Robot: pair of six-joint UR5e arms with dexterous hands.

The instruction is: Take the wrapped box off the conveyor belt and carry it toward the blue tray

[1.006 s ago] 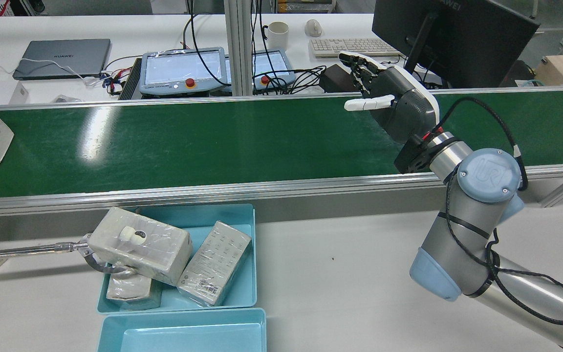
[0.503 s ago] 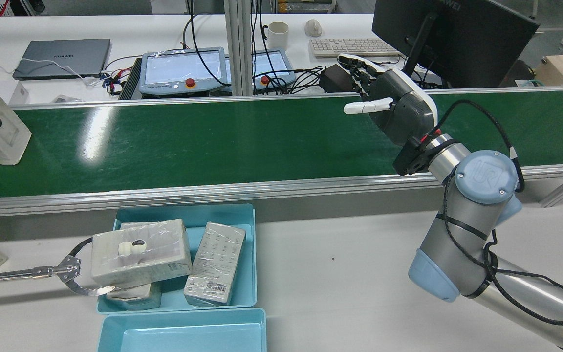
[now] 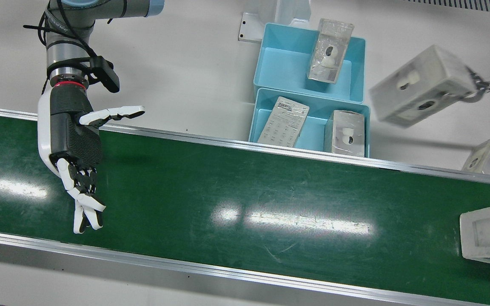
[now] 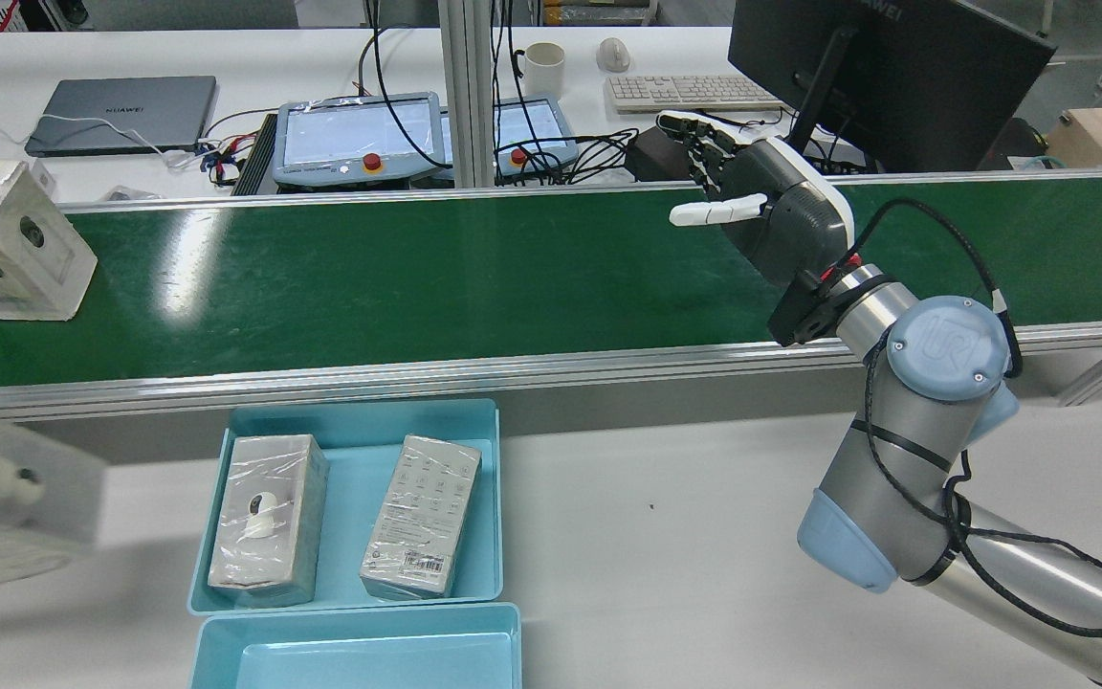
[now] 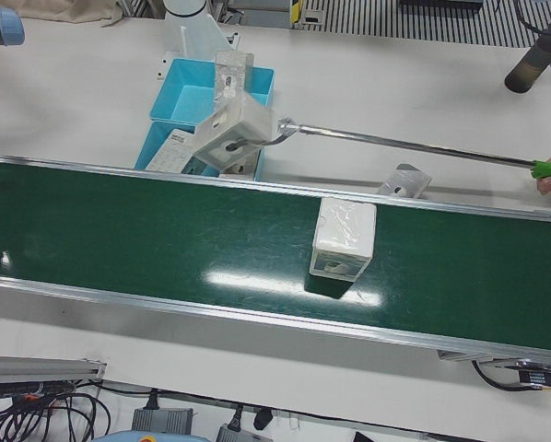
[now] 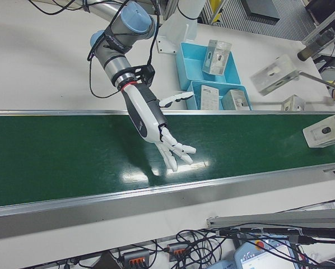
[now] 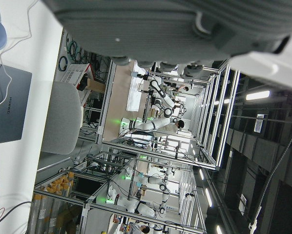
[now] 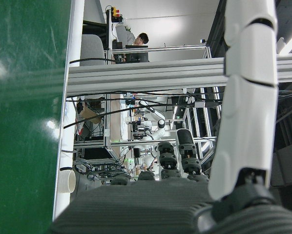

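The wrapped box (image 5: 343, 239) is sitting on the green conveyor belt (image 5: 165, 239), a pale block in shiny clear film with a dark round hole on one face. The front view is showing it at the belt's far right edge (image 3: 489, 233), well apart from the right hand (image 3: 72, 148), which is hovering over the belt with fingers (image 3: 85, 208) spread apart and holding nothing. The left-front view is showing a long metal reacher (image 5: 395, 143) lifting another box (image 5: 234, 131) beside the blue tray (image 5: 169, 101). The left hand's fingers are open.
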